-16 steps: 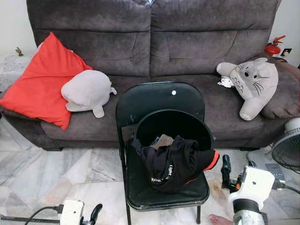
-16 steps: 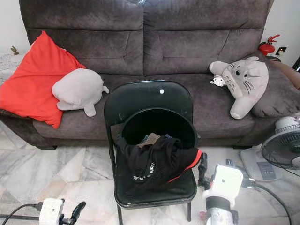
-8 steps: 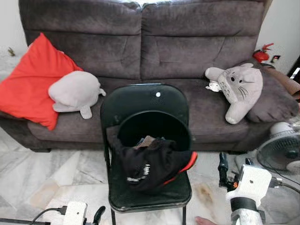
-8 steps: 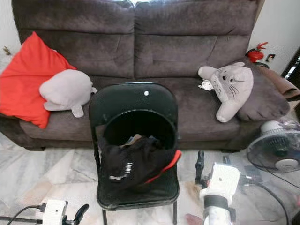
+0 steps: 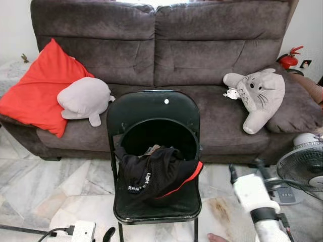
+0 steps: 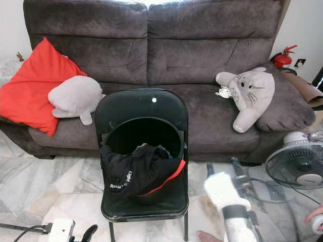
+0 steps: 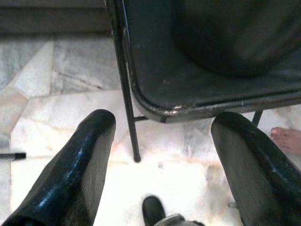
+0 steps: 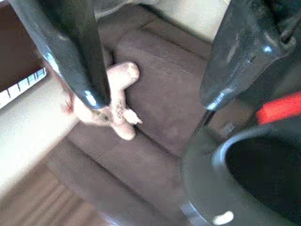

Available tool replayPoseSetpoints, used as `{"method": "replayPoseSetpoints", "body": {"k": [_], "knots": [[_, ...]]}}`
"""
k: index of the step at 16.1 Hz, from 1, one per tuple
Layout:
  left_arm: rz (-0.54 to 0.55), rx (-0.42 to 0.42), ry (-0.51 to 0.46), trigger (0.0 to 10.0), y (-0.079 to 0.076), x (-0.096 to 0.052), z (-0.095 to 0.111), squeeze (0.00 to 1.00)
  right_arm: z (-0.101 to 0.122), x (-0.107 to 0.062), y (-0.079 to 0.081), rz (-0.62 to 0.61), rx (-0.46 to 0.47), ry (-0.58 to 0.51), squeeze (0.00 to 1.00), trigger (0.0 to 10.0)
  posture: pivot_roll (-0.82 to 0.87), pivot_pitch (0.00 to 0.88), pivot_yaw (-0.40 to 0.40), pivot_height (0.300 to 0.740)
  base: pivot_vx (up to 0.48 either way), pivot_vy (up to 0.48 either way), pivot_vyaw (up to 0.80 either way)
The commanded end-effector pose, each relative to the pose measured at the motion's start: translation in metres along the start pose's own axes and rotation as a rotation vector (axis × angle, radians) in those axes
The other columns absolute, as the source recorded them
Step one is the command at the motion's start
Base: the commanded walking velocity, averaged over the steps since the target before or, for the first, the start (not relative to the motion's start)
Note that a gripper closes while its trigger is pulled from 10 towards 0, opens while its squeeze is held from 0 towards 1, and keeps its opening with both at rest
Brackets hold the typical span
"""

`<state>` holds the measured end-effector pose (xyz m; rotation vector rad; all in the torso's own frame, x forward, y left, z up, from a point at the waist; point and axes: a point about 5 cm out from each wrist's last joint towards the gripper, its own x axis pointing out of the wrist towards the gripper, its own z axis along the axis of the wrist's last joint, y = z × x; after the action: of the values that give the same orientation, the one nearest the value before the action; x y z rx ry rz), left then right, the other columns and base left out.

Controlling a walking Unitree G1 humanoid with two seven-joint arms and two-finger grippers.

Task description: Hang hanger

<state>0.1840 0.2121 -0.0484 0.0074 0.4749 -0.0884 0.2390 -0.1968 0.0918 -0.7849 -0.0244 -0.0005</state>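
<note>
A black folding chair (image 5: pixel 154 108) stands before a grey sofa (image 5: pixel 161 45). On its seat is a round black basket (image 5: pixel 156 133), and a black garment with red trim (image 5: pixel 156 174) spills over the basket's front. My right gripper (image 5: pixel 246 167) is raised to the right of the chair at seat height, blurred. In the right wrist view that gripper (image 8: pixel 153 101) is open with nothing between its fingers, facing the sofa and the chair back. My left gripper (image 7: pixel 163 120) hangs low and open by the chair's front left leg (image 7: pixel 129 117).
A red cushion (image 5: pixel 40 93) and a grey plush (image 5: pixel 85 98) lie on the sofa's left, and a grey cat plush (image 5: pixel 260 93) on its right. A white fan (image 5: pixel 303 169) stands on the marble floor at the right. A person's foot (image 5: pixel 217 237) is near the chair.
The camera has shifted a little. My right arm has swung and now leans left, blurred in motion. The chair has not moved, but the garment has shifted.
</note>
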Motion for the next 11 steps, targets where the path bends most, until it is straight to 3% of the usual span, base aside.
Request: {"method": "replayPoseSetpoints", "body": {"k": [1, 3, 5, 8, 11], "knots": [[0.006, -0.012, 0.052, 10.0, 0.002, -0.005, -0.011, 0.0, -0.008, 0.0, 0.013, 0.09, -0.126, 0.0, 0.0, 10.0, -0.14, 0.115, 0.039, 0.721, 0.0, 0.0, 0.0], [0.004, -0.016, 0.07, 10.0, 0.002, -0.005, -0.013, 0.0, -0.024, 0.004, 0.026, 0.201, -0.243, 0.019, 0.0, 10.0, -0.13, 0.118, 0.042, 0.721, 0.0, 0.0, 0.0], [0.004, -0.018, 0.072, 10.0, 0.003, -0.004, -0.012, 0.0, -0.033, 0.01, 0.03, 0.229, -0.324, 0.019, 0.0, 10.0, -0.13, 0.119, 0.045, 0.721, 0.0, 0.0, 0.0], [0.002, -0.023, 0.072, 10.0, 0.003, -0.001, -0.01, 0.0, -0.041, 0.025, 0.038, 0.304, -0.523, -0.053, 0.0, 10.0, -0.12, 0.12, 0.054, 0.721, 0.0, 0.0, 0.0], [0.001, -0.024, 0.069, 10.0, 0.003, 0.001, -0.008, 0.0, -0.044, 0.034, 0.051, 0.39, -0.642, -0.121, 0.0, 10.0, -0.12, 0.122, 0.057, 0.721, 0.0, 0.0, 0.0]]}}
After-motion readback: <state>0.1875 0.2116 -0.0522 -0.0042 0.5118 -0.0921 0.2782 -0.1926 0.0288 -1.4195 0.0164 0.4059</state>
